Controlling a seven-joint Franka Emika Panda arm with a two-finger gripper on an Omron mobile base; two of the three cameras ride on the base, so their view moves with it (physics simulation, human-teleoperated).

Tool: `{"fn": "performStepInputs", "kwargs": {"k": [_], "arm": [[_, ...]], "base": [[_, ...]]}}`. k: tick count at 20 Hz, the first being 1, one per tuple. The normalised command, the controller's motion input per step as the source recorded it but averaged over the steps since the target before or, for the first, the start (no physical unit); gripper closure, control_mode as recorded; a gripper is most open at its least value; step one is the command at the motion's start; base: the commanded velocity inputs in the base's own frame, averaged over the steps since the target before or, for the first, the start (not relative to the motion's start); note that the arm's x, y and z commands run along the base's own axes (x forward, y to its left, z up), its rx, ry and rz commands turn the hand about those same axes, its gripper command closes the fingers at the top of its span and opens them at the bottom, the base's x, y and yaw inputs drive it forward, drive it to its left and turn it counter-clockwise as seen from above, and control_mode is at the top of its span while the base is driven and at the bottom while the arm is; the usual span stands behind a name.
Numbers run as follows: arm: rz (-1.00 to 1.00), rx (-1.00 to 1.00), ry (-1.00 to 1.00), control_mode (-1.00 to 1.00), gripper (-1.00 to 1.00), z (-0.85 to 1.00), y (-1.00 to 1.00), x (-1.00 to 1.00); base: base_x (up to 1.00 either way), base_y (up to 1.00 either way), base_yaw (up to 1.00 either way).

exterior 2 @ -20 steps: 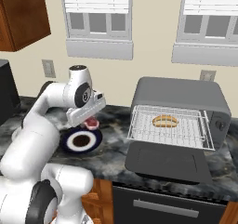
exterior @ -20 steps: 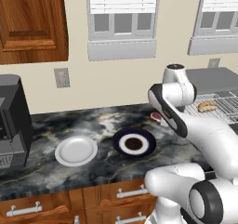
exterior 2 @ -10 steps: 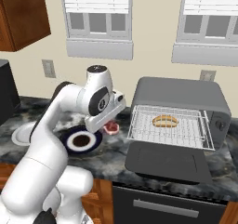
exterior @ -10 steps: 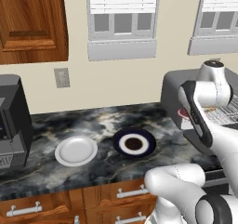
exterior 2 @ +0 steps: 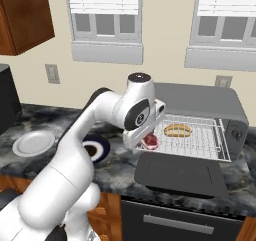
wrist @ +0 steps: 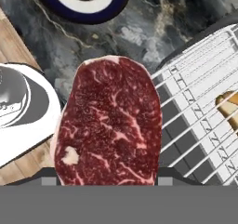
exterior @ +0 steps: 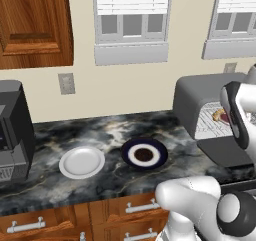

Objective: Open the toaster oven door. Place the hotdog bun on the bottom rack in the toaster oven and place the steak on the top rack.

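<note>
Red steak (wrist: 109,121) fills the hand view, clamped in the tool (exterior 2: 150,141) beside the bun-bearing rack (exterior 2: 200,144).

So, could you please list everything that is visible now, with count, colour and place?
toaster oven: 1, grey, right on counter
toaster oven door: 1, dark grey, folded down open
wire rack: 1 visible, silvery, pulled out
hotdog bun: 1, tan, on that rack
steak: 1, dark red, in the gripper, by the rack's left end
white plate: 1, on counter
blue-rimmed plate: 1, on counter
black appliance: 1, left
gripper: 1, holding the steak
</note>
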Motion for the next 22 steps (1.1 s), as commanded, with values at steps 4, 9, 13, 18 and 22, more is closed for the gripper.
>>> {"fn": "performStepInputs", "kwargs": {"k": [4, 9, 13, 18, 22], "arm": [[0.00, 0.00, 0.00, -1.00, 1.00, -0.02, -0.78, 0.02], [0.02, 0.00, 0.00, -1.00, 1.00, -0.02, -0.39, 0.13], [0.10, 0.00, 0.00, -1.00, 1.00, -0.01, -0.17, 0.27], [0.13, 0.00, 0.00, -1.00, 1.00, -0.13, 0.00, 0.22], [0.10, 0.00, 0.00, -1.00, 1.00, -0.32, 0.00, 0.06]], "base": [[0.00, 0.00, 0.00], [0.00, 0.00, 0.00], [0.00, 0.00, 0.00], [0.00, 0.00, 0.00], [0.00, 0.00, 0.00]]}}
